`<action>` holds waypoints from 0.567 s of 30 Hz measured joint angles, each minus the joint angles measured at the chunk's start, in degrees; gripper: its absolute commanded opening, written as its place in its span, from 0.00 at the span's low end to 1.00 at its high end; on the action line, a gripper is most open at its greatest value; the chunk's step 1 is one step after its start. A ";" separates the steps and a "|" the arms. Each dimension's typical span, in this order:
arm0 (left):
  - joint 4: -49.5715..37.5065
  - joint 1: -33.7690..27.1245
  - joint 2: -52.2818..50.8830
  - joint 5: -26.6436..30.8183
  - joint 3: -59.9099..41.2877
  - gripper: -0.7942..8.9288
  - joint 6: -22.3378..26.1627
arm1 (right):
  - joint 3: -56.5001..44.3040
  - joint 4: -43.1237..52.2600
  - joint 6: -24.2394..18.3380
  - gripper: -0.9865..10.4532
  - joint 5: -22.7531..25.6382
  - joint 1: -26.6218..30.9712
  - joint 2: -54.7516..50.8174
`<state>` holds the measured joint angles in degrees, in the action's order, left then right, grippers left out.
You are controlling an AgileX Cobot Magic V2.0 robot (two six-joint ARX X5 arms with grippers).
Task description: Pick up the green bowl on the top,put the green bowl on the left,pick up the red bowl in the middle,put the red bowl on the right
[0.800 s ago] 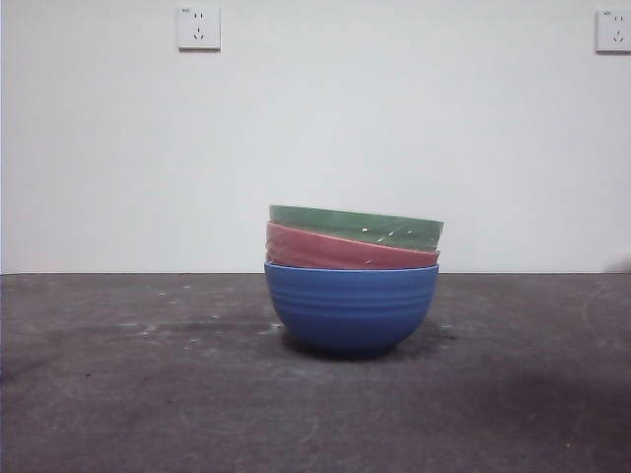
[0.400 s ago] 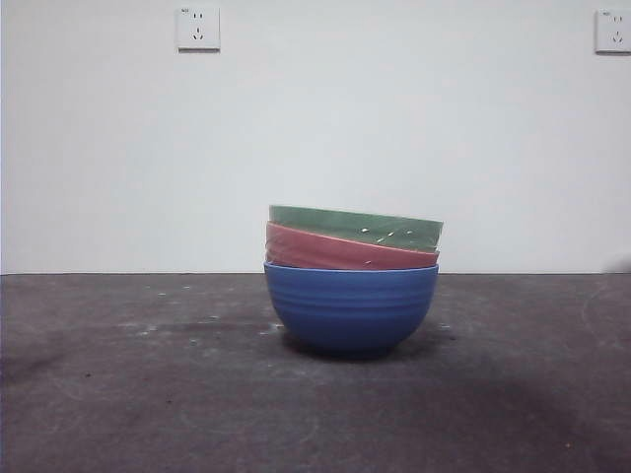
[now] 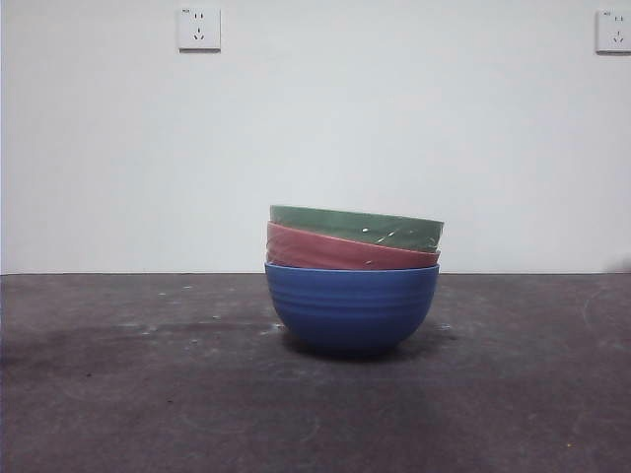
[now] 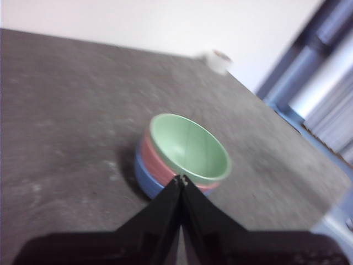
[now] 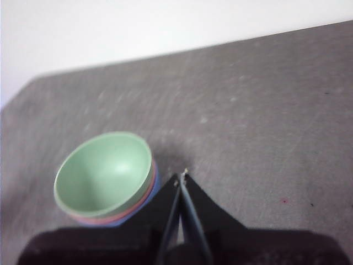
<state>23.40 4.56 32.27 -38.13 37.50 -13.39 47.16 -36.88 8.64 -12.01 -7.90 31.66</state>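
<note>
Green sits on top: the green bowl (image 3: 356,228) is nested in the red bowl (image 3: 350,252), and both ride a little tilted inside a blue ribbed bowl (image 3: 351,307) that stands on the dark grey table (image 3: 118,394). Only narrow bands of the green and red sides show above the blue rim, and pale scratch marks dot the green side. Behind the stack is a plain white wall with a socket plate (image 3: 198,29) high up and another (image 3: 612,31) at the far corner.

Neither arm shows in the front view, so both hang off above the table. The left gripper (image 4: 181,179) has its two black jaws pressed together, clamped on nothing. The stack lies just beyond its tip, with the green bowl's (image 4: 190,147) pale inside open to it and slivers of the red bowl (image 4: 150,156) and the blue bowl (image 4: 144,178) showing under the rim. Well past the bowls, near the table's far edge, there is a small white roll (image 4: 218,60), too blurred to name.

The right gripper (image 5: 181,178) also has its jaws closed together and holds nothing. The green bowl (image 5: 103,172) lies just off to one side of its tip, near but apart.
</note>
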 measured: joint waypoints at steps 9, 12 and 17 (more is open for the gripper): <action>10.67 3.34 13.94 -3.45 14.49 0.40 13.53 | 8.68 -9.38 -11.74 0.33 -10.51 -0.04 9.88; 10.73 5.88 16.50 -2.16 17.20 0.47 15.34 | 8.68 -9.73 -12.33 0.37 -10.49 -0.02 10.58; 10.82 15.06 25.31 2.49 23.23 0.47 16.44 | 8.68 -9.44 -12.26 0.37 -10.49 -0.02 10.64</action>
<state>34.22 19.62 57.58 -35.64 60.73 3.05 55.83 -46.33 -3.62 -22.50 -7.92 42.30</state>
